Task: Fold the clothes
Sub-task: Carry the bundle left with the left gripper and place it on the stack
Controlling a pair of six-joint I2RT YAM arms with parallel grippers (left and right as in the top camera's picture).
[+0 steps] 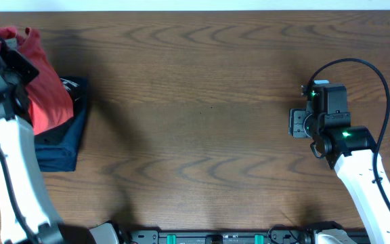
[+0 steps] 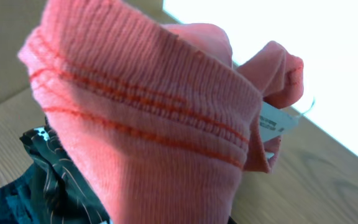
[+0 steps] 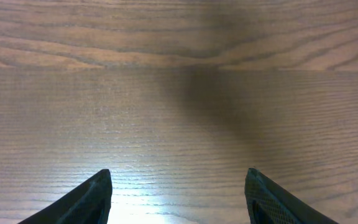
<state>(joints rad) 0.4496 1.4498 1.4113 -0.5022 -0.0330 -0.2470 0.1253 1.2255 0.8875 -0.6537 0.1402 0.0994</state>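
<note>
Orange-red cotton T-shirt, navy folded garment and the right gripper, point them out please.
Orange-red cotton T-shirt [image 1: 51,102], overhead view, on the bunched fabric beside the left arm.
Navy folded garment [image 1: 58,154], overhead view, on its bare lower part.
Right gripper [image 3: 178,186], right wrist view, midway between its open jaws.

This looks like a robotics lab bench, not a home. A wood-grain desk [image 1: 202,102] has a white left arm [image 1: 9,169] and right arm [image 1: 364,169] over it, with green status lights [image 1: 346,133], a looping black cable [image 1: 378,74] and a black mounting rail [image 1: 215,237] along its near edge. An orange-red T-shirt [image 1: 46,95] lies on dark folded garments [image 1: 63,146].
</note>
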